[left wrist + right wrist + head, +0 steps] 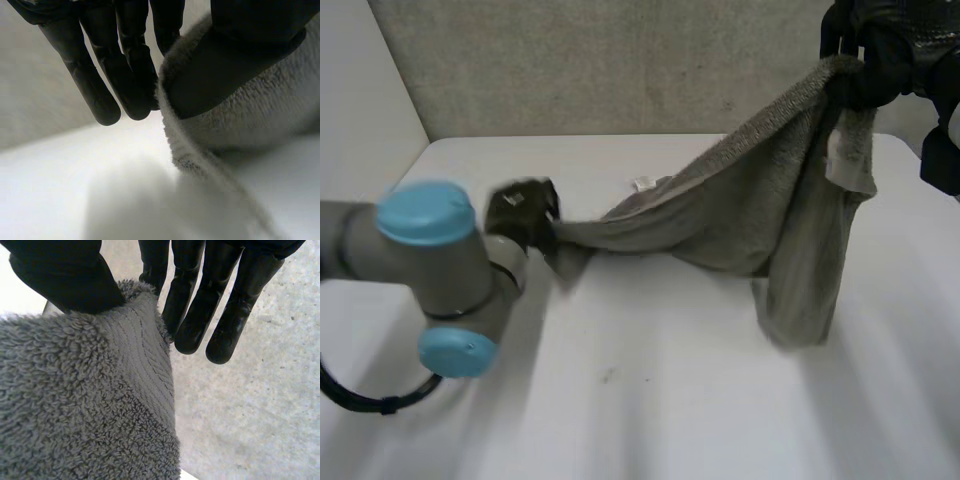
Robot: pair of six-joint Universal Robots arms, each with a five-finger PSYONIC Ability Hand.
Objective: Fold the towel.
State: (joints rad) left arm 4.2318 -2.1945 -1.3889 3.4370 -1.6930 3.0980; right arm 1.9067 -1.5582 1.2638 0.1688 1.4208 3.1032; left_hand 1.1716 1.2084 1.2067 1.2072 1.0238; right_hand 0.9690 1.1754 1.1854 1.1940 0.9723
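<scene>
Head camera high behind, looking down over white table point(650, 400). Wrist cameras very close, looking along left hand point(125, 60) and right hand point(200, 300); all three share grey towel point(740, 220).

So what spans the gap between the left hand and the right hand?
The grey towel, as the head view shows: the left hand pinches one end low over the table, and the right hand holds the other end raised.
</scene>
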